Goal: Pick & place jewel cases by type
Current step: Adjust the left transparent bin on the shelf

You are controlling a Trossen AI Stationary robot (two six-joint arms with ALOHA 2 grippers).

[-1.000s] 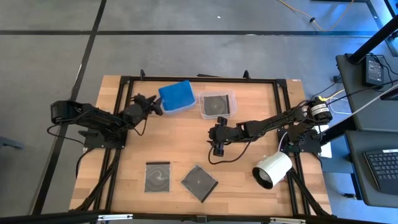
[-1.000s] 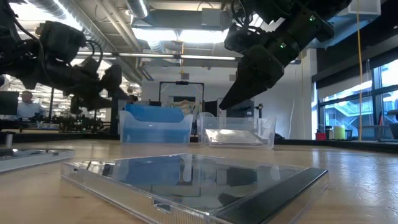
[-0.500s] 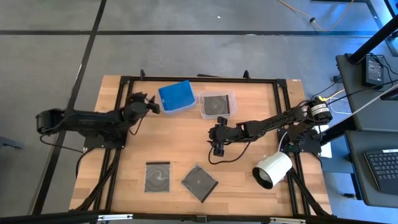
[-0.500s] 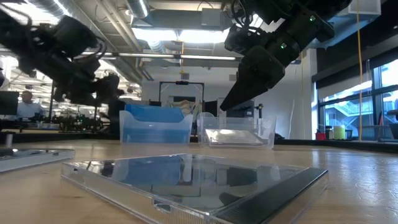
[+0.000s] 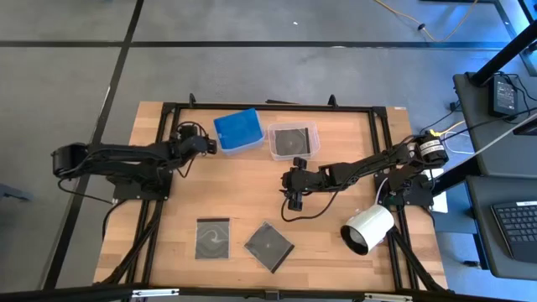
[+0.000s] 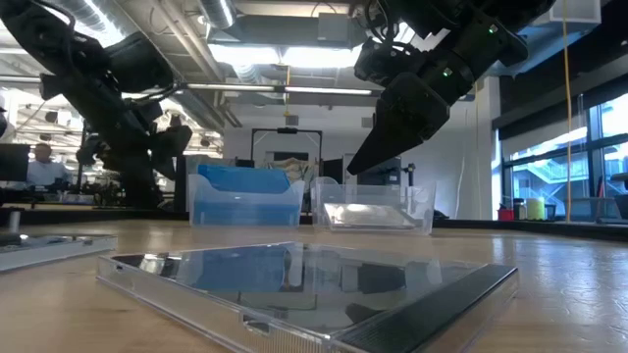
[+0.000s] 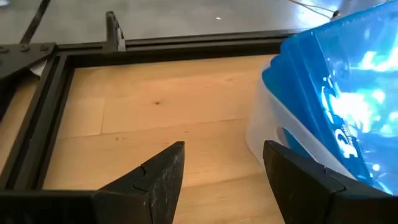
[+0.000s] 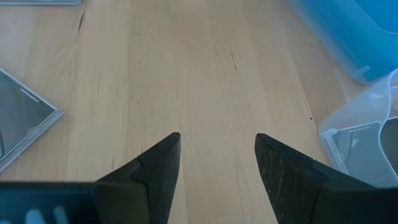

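Note:
Two jewel cases lie flat near the table's front edge: one clear with a grey inlay (image 5: 212, 239), one dark (image 5: 268, 246). Blue jewel cases (image 7: 336, 106) fill the left clear tub (image 5: 239, 130) at the far side. A dark case (image 5: 294, 141) lies in the right clear tub (image 5: 312, 134). My left gripper (image 5: 205, 145) (image 7: 224, 155) is open just left of the blue-filled tub and holds nothing. My right gripper (image 5: 294, 200) (image 8: 217, 143) hangs open above bare wood at the table's middle, between the tubs and the two loose cases.
A white cylinder (image 5: 367, 228) lies at the table's right front. A black frame (image 7: 155, 42) runs along the table's far and side edges. Bare wood lies between the tubs and the two front cases. A person (image 6: 41, 162) sits in the room far behind.
My left arm has drawn back a little, its elbow swinging away from the table's left edge, and its wrist has turned. Its gripper stays open beside the blue-filled tub. Nothing on the table has moved.

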